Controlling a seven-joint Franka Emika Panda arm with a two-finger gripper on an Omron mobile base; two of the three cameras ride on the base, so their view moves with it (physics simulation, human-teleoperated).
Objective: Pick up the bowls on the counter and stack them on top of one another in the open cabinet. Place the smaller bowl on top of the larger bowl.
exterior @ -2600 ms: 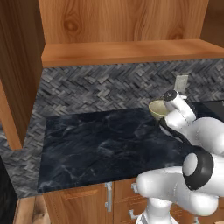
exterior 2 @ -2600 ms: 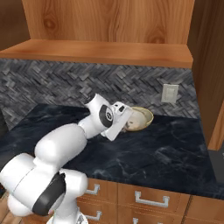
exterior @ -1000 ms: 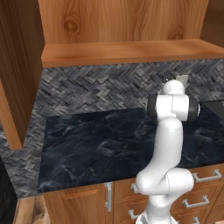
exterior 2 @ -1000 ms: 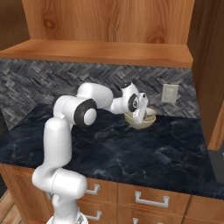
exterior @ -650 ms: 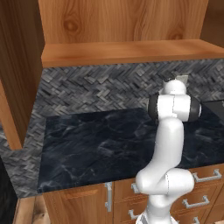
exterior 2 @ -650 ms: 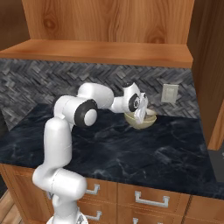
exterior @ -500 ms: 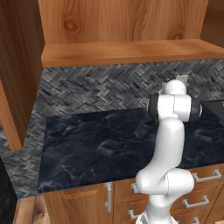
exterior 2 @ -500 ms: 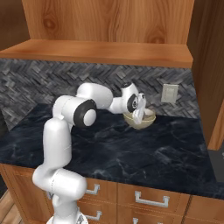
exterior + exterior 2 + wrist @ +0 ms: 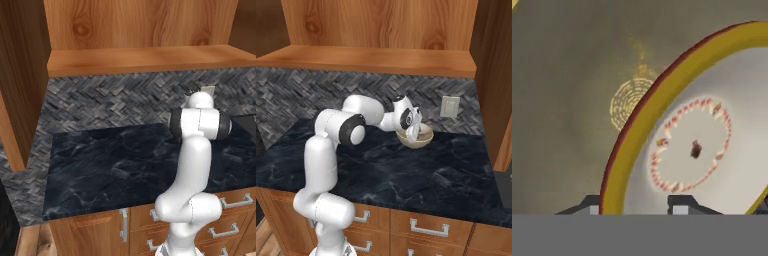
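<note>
Seemingly the claw (image 9: 636, 206) stands apart, one tip at 7 o'clock outside the tan rim and the other at 6 o'clock over the cream inside of the small shallow tan-and-cream bowl (image 9: 697, 150). That bowl looks to lie in the deeper olive-grey bowl with the yellowish rim (image 9: 418, 142), whose dull inside spreads toward 9 o'clock, though the close view leaves this unsure. To grip well, I would sink the tips further over the rim, close squarely, then lift straight so the lower bowl is not dragged. Both bowls sit at 2 o'clock on the black marble-look bench (image 9: 100, 165), near the grey herringbone-tiled wall (image 9: 115, 102). Overhead, the warm brown wooden open cabinet (image 9: 145, 59) offers a bare shelf.
</note>
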